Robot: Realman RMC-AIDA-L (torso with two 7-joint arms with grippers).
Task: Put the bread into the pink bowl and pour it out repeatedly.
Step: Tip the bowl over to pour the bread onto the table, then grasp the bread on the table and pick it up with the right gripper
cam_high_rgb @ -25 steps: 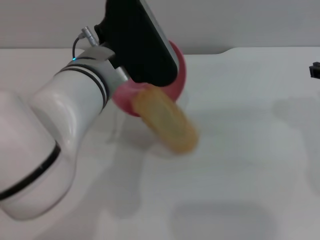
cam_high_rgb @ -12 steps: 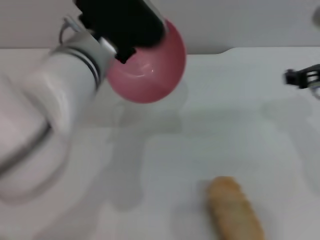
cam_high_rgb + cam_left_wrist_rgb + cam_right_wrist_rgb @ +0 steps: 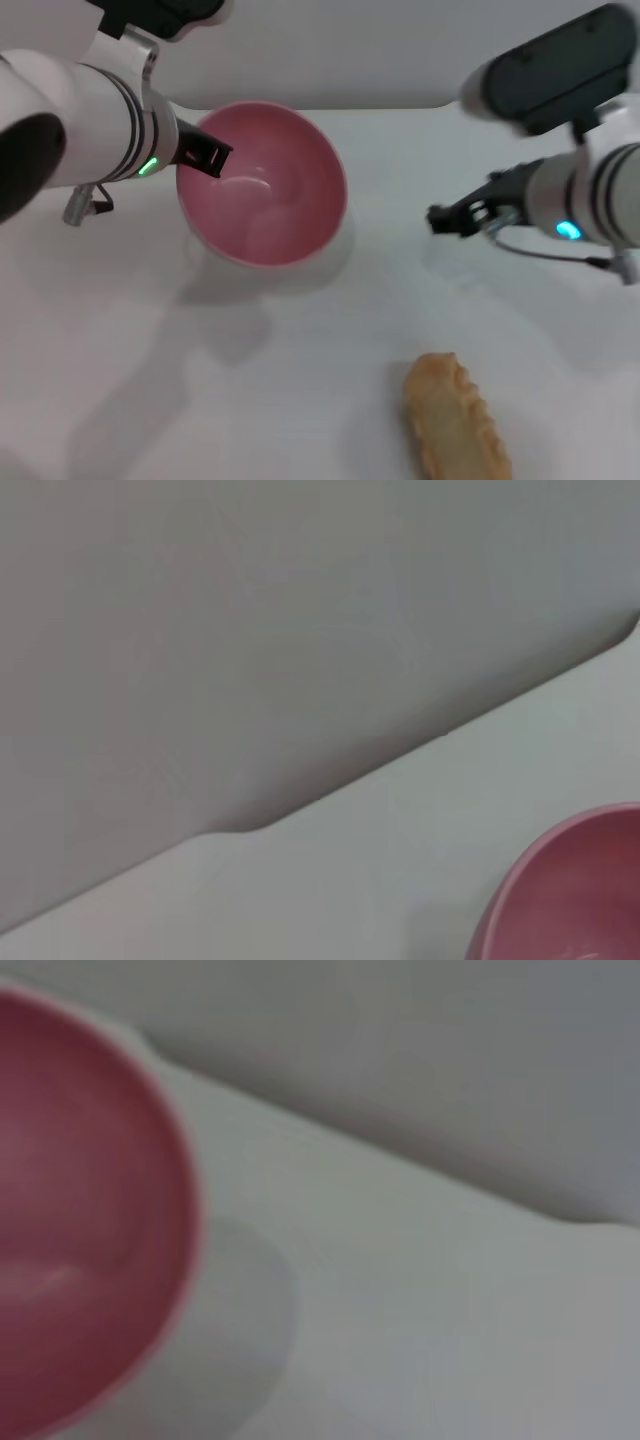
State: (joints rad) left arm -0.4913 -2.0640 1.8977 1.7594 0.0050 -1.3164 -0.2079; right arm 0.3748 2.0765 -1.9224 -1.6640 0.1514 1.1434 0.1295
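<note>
We see the left gripper (image 3: 203, 155) pinching the bowl (image 3: 270, 190) rim; bread (image 3: 455, 420) well apart; right gripper (image 3: 445, 219) fingers unreadable.

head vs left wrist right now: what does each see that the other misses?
Head only: the bread lying on the table near the front edge, the left gripper at the bowl's rim, and the right gripper hanging over the table to the bowl's right.
Left wrist only: nothing extra.
Both: the pink bowl (just an edge of it in the wrist view), the white table and the grey wall behind.
</note>
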